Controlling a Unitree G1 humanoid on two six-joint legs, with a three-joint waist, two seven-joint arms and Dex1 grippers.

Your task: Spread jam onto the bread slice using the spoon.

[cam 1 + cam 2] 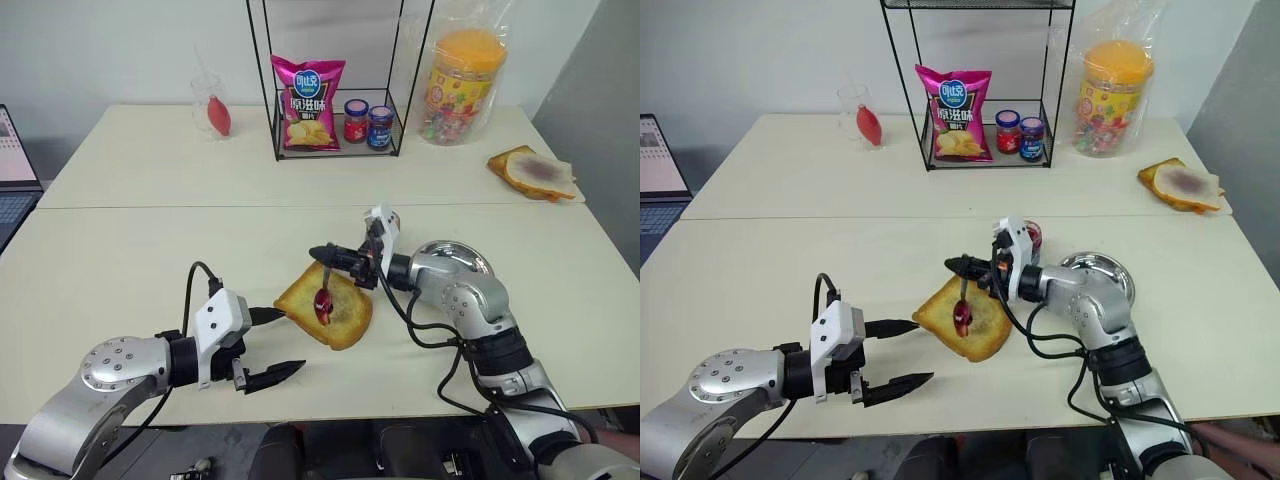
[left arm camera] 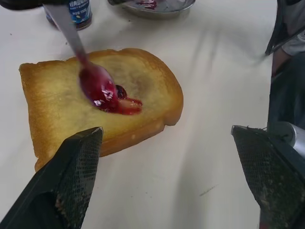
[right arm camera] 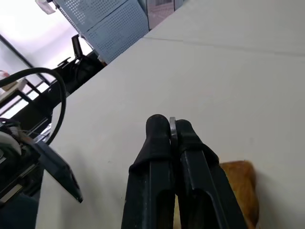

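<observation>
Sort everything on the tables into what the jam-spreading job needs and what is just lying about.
In the job:
- bread slice
- spoon, held in the right gripper
- jam, a smear on the slice
- left gripper, jaws open beside the slice

Lying about:
- chip bag
- two jars in the wire rack
- candy tub
- second slice
- steel plate
- laptop
</observation>
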